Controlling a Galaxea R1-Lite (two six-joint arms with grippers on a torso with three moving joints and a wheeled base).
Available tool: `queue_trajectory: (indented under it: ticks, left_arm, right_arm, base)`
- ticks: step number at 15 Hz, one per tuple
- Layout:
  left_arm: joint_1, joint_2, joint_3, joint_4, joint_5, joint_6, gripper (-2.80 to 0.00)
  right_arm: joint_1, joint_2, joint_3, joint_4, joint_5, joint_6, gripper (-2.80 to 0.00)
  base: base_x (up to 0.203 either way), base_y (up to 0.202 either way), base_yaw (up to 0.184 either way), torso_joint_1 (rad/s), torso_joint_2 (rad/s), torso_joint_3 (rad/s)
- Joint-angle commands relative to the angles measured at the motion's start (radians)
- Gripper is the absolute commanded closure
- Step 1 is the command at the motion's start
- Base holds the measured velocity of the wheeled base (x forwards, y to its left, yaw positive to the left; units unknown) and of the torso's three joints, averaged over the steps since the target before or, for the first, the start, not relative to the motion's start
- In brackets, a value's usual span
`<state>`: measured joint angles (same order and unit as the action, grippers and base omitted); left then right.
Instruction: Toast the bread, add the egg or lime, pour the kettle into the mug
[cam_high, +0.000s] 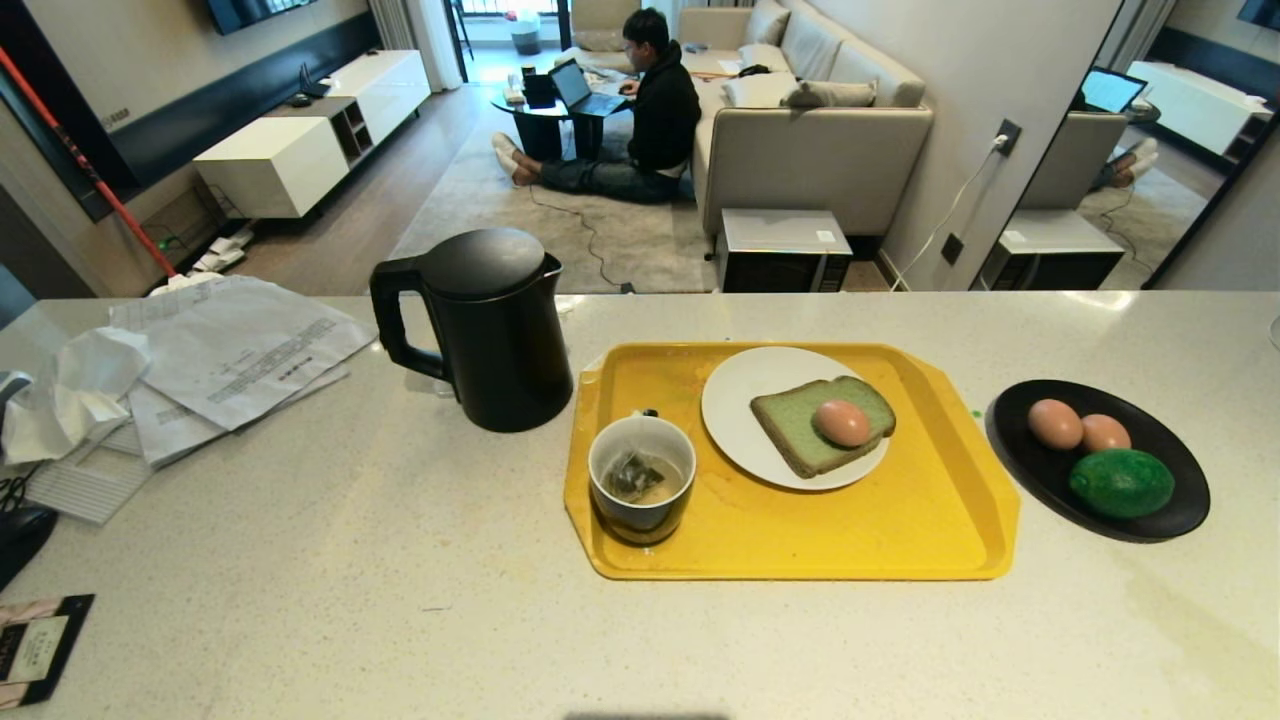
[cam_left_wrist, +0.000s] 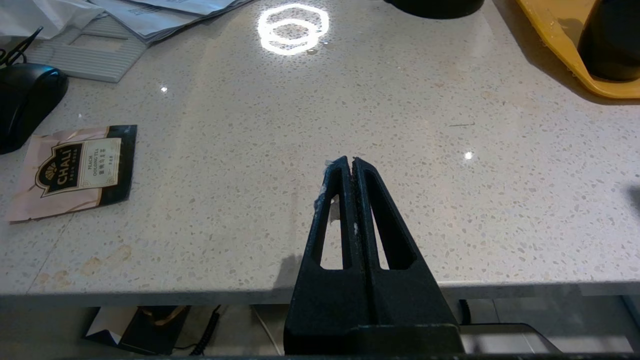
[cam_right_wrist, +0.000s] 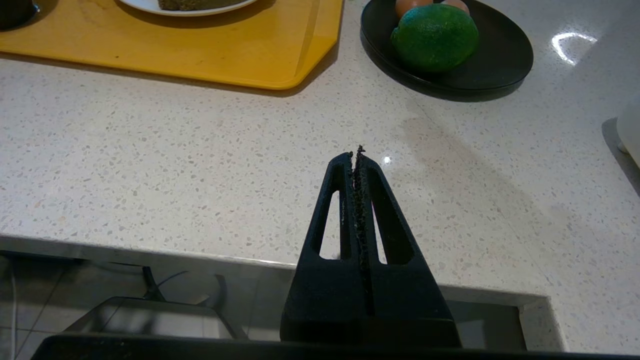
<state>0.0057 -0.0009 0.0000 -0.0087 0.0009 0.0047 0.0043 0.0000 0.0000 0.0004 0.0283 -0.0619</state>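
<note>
Item, counter (cam_high: 400, 560): pale speckled stone, holding all that follows. My left pincer (cam_left_wrist: 349, 162) was pressed shut and empty, poised at the near edge of the counter; my right pincer (cam_right_wrist: 356, 152) likewise shut and empty at the near edge, further right. Item, yellow tray (cam_high: 800, 540): well ahead of both pincers. On it a white plate (cam_high: 735, 410) with the bread (cam_high: 800, 425), one green slice lying flat, its corners skewed to the tray's sides, and one egg (cam_high: 842, 423) resting on top, long axis roughly across the view. Item, mug (cam_high: 641, 490): upright at the tray's near-left corner, a tea bag (cam_high: 632, 472) in pale liquid inside. Item, kettle (cam_high: 492, 325): upright on the counter just left of the tray, lid closed, handle turned left. Item, black dish (cam_high: 1180, 490): right of the tray, holding two more eggs (cam_high: 1078, 427) and the lime (cam_high: 1121, 482), nearest my right pincer, long axis across. Only the left wrist view showed a tea sachet (cam_left_wrist: 75, 170) lying flat beside a black mouse (cam_left_wrist: 25, 100); only the head view showed the mug's contents and a person (cam_high: 655, 110) seated on the floor beyond.
</note>
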Motion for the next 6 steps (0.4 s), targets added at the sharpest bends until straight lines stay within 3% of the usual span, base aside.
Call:
queue_trajectory:
  ticks: [1, 6]
  left_arm:
    - [0.000, -0.001, 0.000, -0.001, 0.001, 0.000, 0.00]
    - [0.000, -0.001, 0.000, -0.001, 0.001, 0.000, 0.00]
  right_arm:
    - [0.000, 0.000, 0.002, 0.000, 0.001, 0.000, 0.00]
    - [0.000, 0.000, 0.002, 0.000, 0.001, 0.002, 0.00]
  base:
    - [0.000, 0.000, 0.000, 0.000, 0.00, 0.000]
    - [0.000, 0.000, 0.000, 0.000, 0.00, 0.000]
